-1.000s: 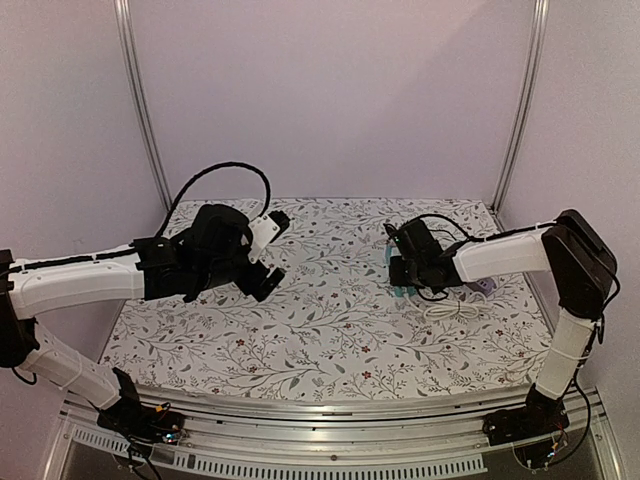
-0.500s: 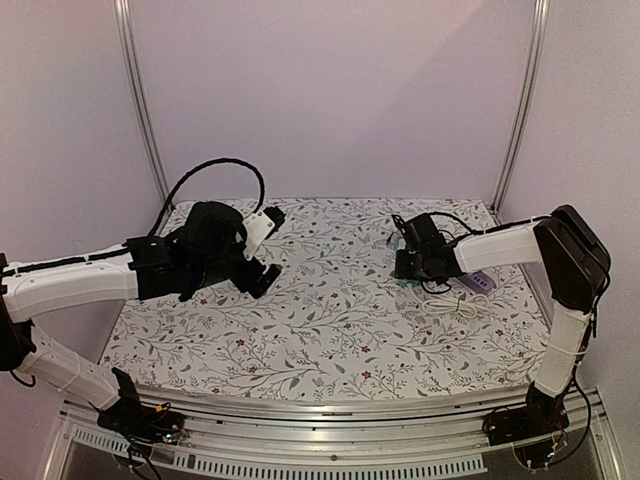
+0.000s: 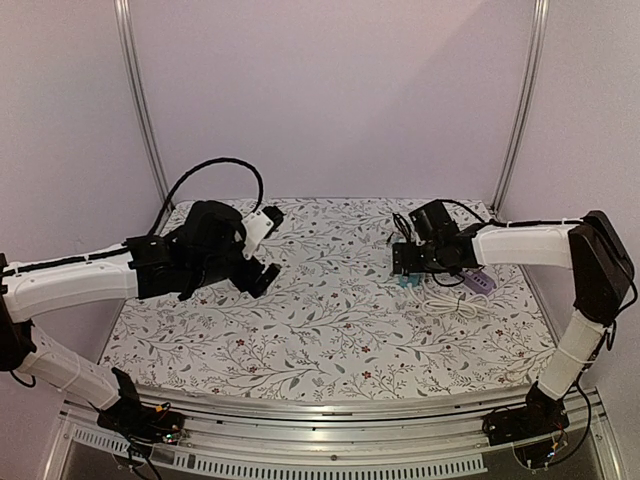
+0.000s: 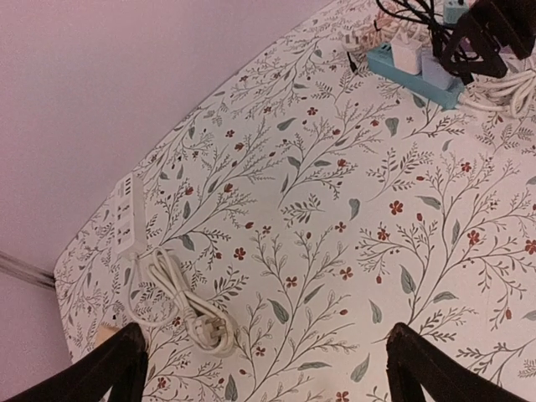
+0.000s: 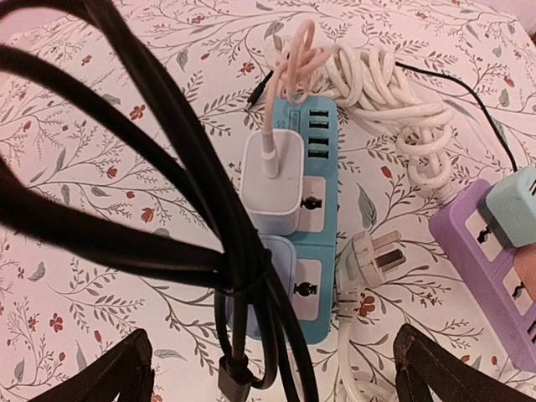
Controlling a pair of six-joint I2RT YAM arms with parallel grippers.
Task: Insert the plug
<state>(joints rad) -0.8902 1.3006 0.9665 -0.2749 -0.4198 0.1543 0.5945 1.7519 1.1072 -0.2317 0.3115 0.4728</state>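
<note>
A blue power strip (image 5: 316,251) lies on the flowered table, and shows small in the top view (image 3: 405,281). A white charger (image 5: 272,180) sits in its upper socket. Below it a pale blue plug (image 5: 281,270) sits in the strip, with a bundle of black cable (image 5: 243,251) running over it. My right gripper (image 5: 276,373) hovers just above the strip, open, its fingers wide on either side and touching nothing. My left gripper (image 4: 268,368) hangs open over bare table at the left, far from the strip.
A purple power strip (image 5: 481,243) lies right of the blue one, with a loose white three-pin plug (image 5: 377,255) and a coiled white cord (image 5: 394,92) between them. Near the left gripper lies a white power strip (image 4: 130,213) with its own coiled cord and plug (image 4: 213,328).
My right gripper has gone from shut to open, letting go of the pale blue plug at the blue strip, and its arm has shifted slightly farther back. The left arm has barely moved.
</note>
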